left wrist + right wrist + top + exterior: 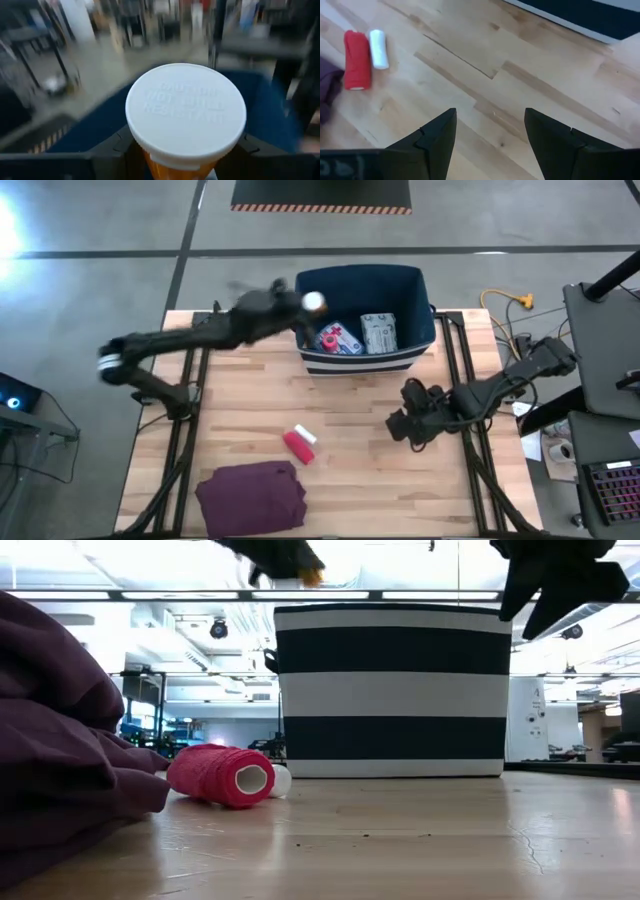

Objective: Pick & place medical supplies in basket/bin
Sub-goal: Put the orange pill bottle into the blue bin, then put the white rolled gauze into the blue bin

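Observation:
My left gripper (300, 304) is over the far left corner of the navy-blue bin (365, 360), shut on an orange pill bottle with a white cap (186, 112). The cap also shows in the high view (314, 301). In the bin lie a blue first-aid pouch (338, 339) and a grey-white packet (379, 332). A red tape roll (297, 446) and a small white roll (306, 435) lie side by side on the table. My right gripper (412, 423) is open and empty over the table, right of the rolls. My left gripper pinches the orange body of the pill bottle (172, 172) below its white cap, one finger on each side. The bottle is lifted clear above the bin's rim, its cap end facing the wrist camera.
A folded maroon cloth (252, 495) lies at the table's near edge, left of centre. The bin stands at the middle of the far edge. Bare wood lies between the bin and the rolls.

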`<action>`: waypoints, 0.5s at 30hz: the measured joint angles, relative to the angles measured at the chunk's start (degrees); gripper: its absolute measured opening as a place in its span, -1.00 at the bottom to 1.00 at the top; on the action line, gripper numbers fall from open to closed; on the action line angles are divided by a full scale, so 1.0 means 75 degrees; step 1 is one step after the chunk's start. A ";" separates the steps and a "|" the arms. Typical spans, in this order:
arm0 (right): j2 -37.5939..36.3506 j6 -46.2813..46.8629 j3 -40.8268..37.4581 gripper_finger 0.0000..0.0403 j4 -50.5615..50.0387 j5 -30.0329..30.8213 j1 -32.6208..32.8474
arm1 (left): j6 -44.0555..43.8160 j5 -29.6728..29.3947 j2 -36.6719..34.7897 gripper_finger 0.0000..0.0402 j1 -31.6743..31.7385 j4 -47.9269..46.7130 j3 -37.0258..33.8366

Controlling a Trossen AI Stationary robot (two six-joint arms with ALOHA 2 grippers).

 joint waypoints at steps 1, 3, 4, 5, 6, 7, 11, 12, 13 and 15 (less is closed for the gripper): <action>0.0068 0.0088 -0.0005 0.11 0.0012 0.0020 0.0046 | -0.0025 0.0328 0.0533 -0.21 0.0207 -0.0459 0.0519; 0.0248 0.0156 -0.0004 0.11 0.0057 0.0016 0.0134 | -0.0197 0.0715 0.1541 -0.20 0.0487 -0.1439 0.1550; 0.0339 0.0167 0.0009 0.11 0.0058 0.0012 0.0167 | -0.0350 0.0754 0.2018 -0.20 0.0585 -0.1881 0.2094; 0.0440 0.0173 0.0041 0.11 0.0065 -0.0010 0.0211 | -0.0452 0.0775 0.2418 -0.18 0.0637 -0.2314 0.2625; 0.0514 0.0181 0.0083 0.11 0.0091 -0.0021 0.0254 | -0.0477 0.0773 0.2815 -0.16 0.0646 -0.2797 0.3183; 0.0590 0.0198 0.0122 0.11 0.0105 -0.0039 0.0307 | -0.0476 0.0746 0.3148 -0.12 0.0649 -0.3330 0.3746; 0.0862 0.0219 0.0256 0.11 0.0105 -0.0197 0.0498 | 0.0099 0.0258 0.4223 0.09 0.0596 -0.5544 0.5744; 0.0911 0.0218 0.0298 0.11 0.0079 -0.0205 0.0553 | 0.0267 0.0210 0.4407 0.15 0.0573 -0.6058 0.6160; 0.0939 0.0213 0.0343 0.11 0.0094 -0.0205 0.0593 | 0.0403 0.0166 0.4578 0.20 0.0553 -0.6525 0.6545; 0.0951 0.0209 0.0357 0.11 0.0109 -0.0207 0.0651 | 0.0523 0.0147 0.4744 0.28 0.0505 -0.7115 0.7176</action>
